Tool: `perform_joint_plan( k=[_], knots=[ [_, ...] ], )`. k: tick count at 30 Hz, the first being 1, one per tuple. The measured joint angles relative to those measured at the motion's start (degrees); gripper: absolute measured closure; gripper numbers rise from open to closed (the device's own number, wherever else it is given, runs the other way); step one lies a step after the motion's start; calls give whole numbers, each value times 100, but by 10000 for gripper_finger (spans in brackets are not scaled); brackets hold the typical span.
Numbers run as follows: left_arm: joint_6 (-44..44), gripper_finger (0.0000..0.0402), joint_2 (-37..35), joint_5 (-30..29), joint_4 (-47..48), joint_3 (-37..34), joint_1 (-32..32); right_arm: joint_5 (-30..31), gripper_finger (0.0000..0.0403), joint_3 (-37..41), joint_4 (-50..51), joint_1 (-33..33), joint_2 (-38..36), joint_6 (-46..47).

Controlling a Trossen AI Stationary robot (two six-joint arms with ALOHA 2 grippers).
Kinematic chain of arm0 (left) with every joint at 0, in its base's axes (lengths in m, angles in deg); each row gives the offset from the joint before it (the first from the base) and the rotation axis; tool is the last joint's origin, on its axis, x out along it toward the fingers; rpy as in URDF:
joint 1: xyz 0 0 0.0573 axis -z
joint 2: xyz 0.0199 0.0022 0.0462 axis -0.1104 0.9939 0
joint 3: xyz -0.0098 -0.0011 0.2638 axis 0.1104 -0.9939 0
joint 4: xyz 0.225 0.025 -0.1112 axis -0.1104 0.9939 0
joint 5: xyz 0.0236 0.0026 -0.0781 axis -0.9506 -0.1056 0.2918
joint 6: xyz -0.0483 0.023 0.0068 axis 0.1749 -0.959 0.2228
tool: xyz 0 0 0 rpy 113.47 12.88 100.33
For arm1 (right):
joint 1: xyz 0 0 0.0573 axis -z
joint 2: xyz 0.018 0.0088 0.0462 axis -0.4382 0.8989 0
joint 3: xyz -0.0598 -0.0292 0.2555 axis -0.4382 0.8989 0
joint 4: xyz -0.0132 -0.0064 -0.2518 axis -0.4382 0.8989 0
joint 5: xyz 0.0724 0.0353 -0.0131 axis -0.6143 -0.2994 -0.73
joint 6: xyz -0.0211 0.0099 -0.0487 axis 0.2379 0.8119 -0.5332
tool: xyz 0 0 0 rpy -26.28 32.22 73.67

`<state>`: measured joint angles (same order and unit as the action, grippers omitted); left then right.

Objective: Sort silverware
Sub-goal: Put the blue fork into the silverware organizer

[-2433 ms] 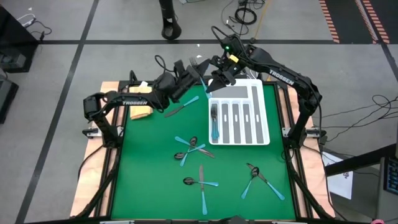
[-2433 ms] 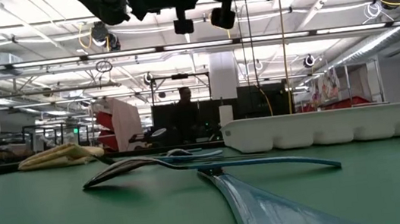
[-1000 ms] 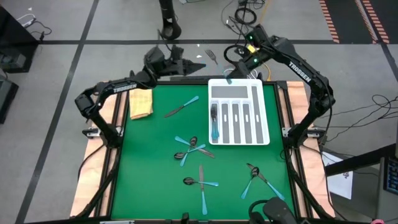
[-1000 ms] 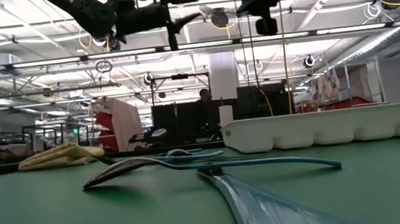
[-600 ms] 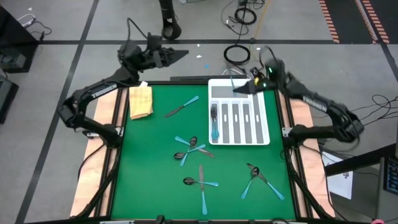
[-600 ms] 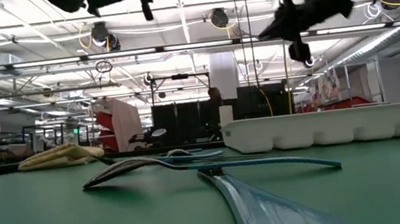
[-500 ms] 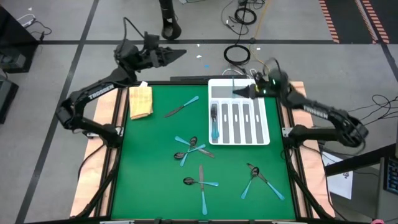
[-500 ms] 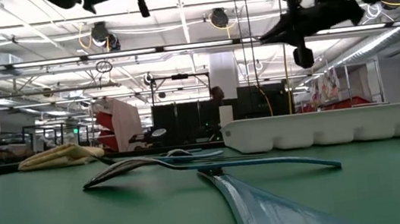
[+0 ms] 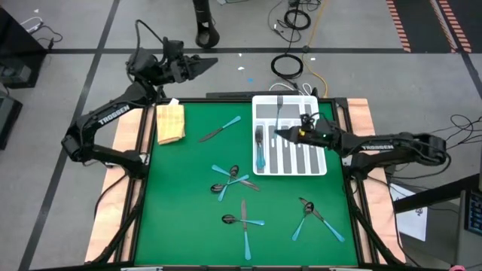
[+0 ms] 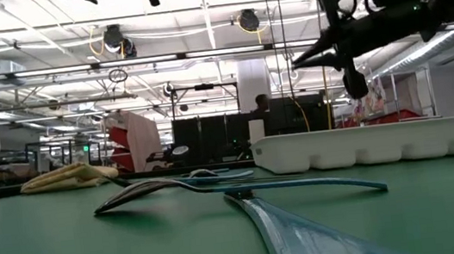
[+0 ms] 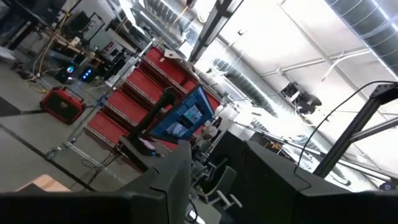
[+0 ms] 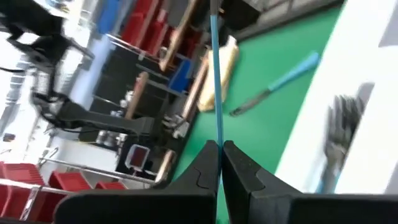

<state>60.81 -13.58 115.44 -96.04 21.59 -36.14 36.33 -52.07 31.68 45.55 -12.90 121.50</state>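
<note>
Your right gripper (image 9: 277,133), clamped on a blue-handled fork (image 9: 279,113), hangs over the white tray (image 9: 320,154), inside its rim; left gripper (image 9: 211,62) open beyond the table's far edge.

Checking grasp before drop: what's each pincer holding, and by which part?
Right pincer pinches a fork at the end of its light-blue handle, over the white tray. Left pincer holds nothing.

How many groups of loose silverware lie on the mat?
4: lone knife by the cloth, cluster mid-mat, front pair, front-right pair. Overlaps may hide pieces.
</note>
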Motion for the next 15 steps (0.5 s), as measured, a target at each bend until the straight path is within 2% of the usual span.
perform_joint_plan(
  k=[5,15],
  knots=[
    [1,249,0,-2,25,0,0,-48,403,-166,39,-294,632,209],
    [-4,249,0,-2,261,0,0,-54,403,-718,240,-641,1994,1627]
  ],
)
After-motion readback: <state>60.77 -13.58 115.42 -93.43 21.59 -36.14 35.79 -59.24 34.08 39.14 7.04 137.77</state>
